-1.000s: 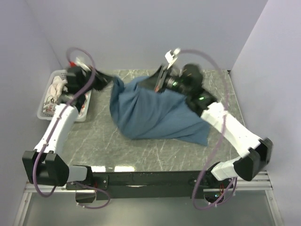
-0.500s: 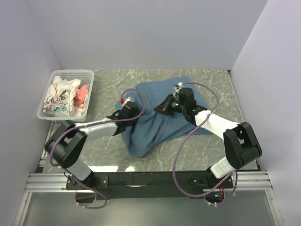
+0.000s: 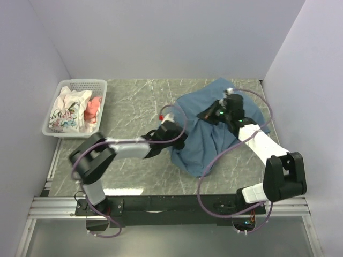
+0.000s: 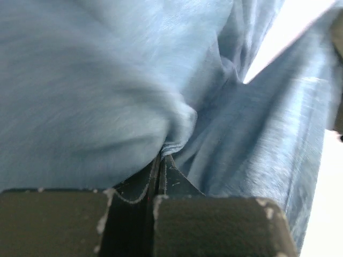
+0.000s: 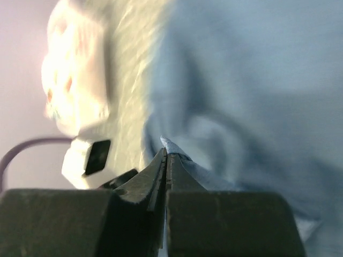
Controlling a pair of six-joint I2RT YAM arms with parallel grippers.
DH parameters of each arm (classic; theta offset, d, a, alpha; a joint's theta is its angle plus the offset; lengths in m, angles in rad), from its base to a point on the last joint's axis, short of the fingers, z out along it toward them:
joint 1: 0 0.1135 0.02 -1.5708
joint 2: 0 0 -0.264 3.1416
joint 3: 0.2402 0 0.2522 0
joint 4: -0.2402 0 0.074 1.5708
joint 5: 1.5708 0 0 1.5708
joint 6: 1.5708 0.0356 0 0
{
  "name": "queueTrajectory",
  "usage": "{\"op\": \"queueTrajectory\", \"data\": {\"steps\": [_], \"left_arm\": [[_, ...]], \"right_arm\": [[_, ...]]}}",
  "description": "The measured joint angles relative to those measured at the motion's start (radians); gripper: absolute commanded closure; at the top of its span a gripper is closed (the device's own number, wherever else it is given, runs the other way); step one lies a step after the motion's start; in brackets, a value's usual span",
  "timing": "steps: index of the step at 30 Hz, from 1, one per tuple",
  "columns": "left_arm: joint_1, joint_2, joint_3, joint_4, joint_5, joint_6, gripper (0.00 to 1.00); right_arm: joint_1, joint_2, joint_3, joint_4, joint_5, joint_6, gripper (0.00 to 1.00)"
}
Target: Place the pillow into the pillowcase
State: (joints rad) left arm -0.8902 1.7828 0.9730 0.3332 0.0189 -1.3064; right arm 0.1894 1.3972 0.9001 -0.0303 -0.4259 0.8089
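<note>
Pillowcase (image 3: 211, 147) fabric is seen lying thin and loose, partly lifted by the grippers, on the right half of the table (image 3: 134, 107), running from near the far right corner down toward the middle of the near edge. No cream surface of the pillow is shown in any view; since the blue cloth is thin and loose, the pillow is judged not to be inside, though this cannot be confirmed.

The left side of the cloth is met by the left gripper (image 3: 179, 140). In the left wrist view its jaws are pressed together with a fold of blue cloth pinched at their tips. The far side of the cloth is met by the right gripper (image 3: 208, 115), and in the right wrist view a thin hem of the same cloth is clamped between jaws that are likewise closed tight.

Whether the insertion is done, with the open end fully drawn over, cannot be told. What comes next appears to be pulling the case straight, flattening it on the table and letting the cloth go.

At the far left corner a white basket (image 3: 80, 85) is set, with a printed cloth (image 3: 67, 110) and pink fabric (image 3: 94, 107) inside it, well apart from the work.
</note>
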Motion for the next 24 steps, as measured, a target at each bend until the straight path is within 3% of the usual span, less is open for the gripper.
{"op": "queueTrajectory", "data": {"steps": [6,12,19,24], "left_arm": [[-0.029,-0.506,-0.452,-0.108,-0.171,-0.155,0.99],[-0.173,-0.949,-0.723,-0.465,-0.354,-0.4,0.99],[-0.214,-1.308,-0.729,-0.906,-0.52,-0.591,0.97],[-0.216,-1.401,-0.649,-1.133,-0.62,-0.644,0.85]], "right_arm": [[0.378,-0.01,0.141,-0.073,0.066,-0.08,1.0],[0.659,0.111,0.288,-0.118,0.118,-0.158,1.0],[0.766,0.152,0.288,-0.191,0.176,-0.203,0.97],[0.766,-0.009,0.256,-0.265,0.245,-0.235,0.93]]}}
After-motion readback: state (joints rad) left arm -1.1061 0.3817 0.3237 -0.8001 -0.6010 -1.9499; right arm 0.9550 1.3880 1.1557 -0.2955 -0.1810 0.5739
